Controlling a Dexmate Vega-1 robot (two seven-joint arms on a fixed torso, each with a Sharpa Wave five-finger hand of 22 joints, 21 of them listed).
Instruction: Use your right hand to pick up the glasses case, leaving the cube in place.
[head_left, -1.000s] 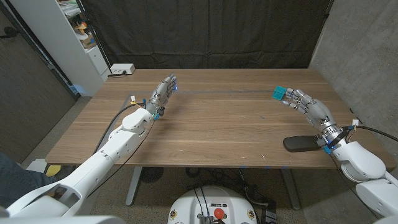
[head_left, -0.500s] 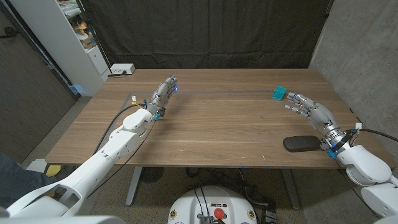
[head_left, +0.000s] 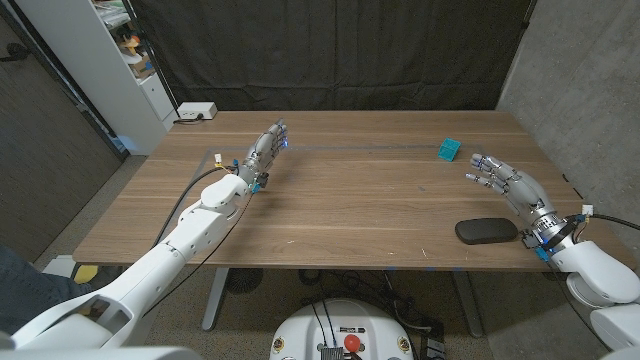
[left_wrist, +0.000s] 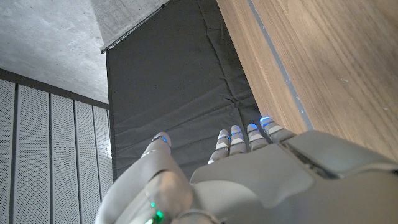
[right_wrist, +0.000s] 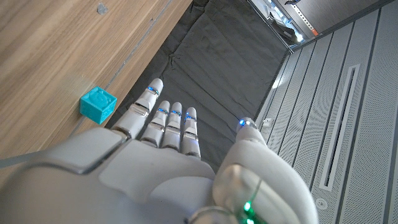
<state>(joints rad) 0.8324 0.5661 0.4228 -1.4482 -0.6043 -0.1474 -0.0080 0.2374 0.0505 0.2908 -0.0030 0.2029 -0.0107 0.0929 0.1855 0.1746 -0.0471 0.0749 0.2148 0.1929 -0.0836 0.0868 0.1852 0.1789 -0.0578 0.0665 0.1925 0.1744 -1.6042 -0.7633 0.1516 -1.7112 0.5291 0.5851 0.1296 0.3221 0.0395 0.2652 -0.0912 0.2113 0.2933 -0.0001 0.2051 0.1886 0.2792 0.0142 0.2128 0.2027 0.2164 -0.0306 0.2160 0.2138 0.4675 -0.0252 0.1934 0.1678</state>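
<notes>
The dark oval glasses case (head_left: 486, 231) lies near the table's front right edge. A teal cube (head_left: 449, 149) (right_wrist: 97, 104) stands further back on the right. My right hand (head_left: 507, 184) (right_wrist: 165, 155) hovers open over the table between them, just behind and to the right of the case, touching neither, fingers spread and pointing away from me. My left hand (head_left: 262, 153) (left_wrist: 249, 168) is open above the far left part of the table, fingers extended, holding nothing.
A white power strip (head_left: 196, 111) sits at the table's back left corner. White shelving (head_left: 120, 60) stands beyond the left edge and a black curtain (head_left: 330, 50) hangs behind. The wooden table (head_left: 340, 200) has bare room in the middle.
My right hand has drawn back toward me and to the right, away from the cube and closer to the case. The left hand, cube and case have stayed put.
</notes>
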